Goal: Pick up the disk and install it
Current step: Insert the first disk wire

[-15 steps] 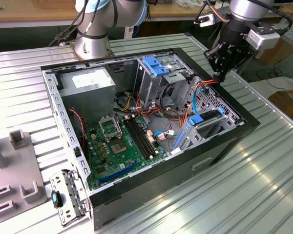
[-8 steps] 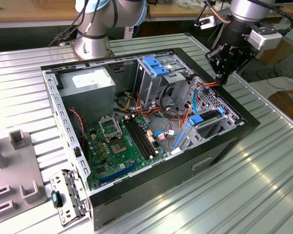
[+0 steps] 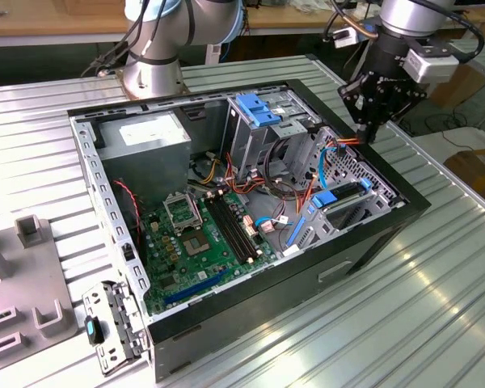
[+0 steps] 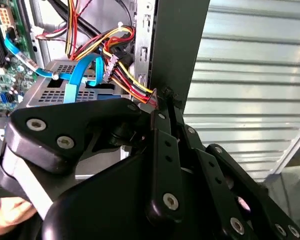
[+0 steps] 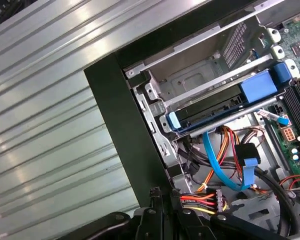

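Observation:
The disk [image 3: 340,194], a dark slab in a bright blue carrier, lies in the drive cage at the end of the open computer case [image 3: 372,242] on the exterior view's right. In the first wrist view the disk [image 5: 217,107] sits between the cage's metal rails, with blue tabs at both ends. My gripper [image 3: 369,134] hangs over the case's black wall beyond the cage. Its fingers are shut with wires between them. In both wrist views the fingertips [image 4: 164,100] [image 5: 158,193] meet at the wall's rim, around a bundle of red, yellow and black wires [image 5: 200,200].
A lighter blue bracket [image 3: 258,108] tops the upper bay. Thin blue cables [image 5: 225,165] loop below the disk. The motherboard [image 3: 202,234] and power supply [image 3: 149,133] fill the rest of the case. A second arm's base [image 3: 153,56] stands behind. Grey fixtures [image 3: 24,267] sit at the left.

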Robot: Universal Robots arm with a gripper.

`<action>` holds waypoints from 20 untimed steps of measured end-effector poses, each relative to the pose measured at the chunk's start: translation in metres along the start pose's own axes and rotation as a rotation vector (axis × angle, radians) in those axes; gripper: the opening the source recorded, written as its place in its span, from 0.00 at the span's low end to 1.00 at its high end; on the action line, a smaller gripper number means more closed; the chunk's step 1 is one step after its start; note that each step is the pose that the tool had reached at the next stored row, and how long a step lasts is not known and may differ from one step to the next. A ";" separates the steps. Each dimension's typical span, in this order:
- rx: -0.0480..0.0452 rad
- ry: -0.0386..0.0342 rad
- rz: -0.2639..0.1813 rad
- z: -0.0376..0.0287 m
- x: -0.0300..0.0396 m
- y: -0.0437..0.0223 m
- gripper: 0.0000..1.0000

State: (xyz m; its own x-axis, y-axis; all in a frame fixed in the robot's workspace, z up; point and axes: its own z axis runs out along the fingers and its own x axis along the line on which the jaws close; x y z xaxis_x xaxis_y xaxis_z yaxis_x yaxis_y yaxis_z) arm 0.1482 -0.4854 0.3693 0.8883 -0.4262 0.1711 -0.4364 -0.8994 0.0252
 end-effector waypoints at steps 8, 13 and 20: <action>-0.0325 -0.0049 0.187 0.0008 -0.0001 0.0000 0.17; -0.0572 -0.0083 0.328 0.0016 -0.0003 -0.0001 0.17; -0.0763 -0.0102 0.432 -0.0037 0.0006 0.0001 0.17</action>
State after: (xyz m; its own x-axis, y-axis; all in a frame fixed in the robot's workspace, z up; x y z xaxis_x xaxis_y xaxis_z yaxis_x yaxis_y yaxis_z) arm 0.1482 -0.4853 0.3730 0.6227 -0.7633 0.1722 -0.7774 -0.6284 0.0262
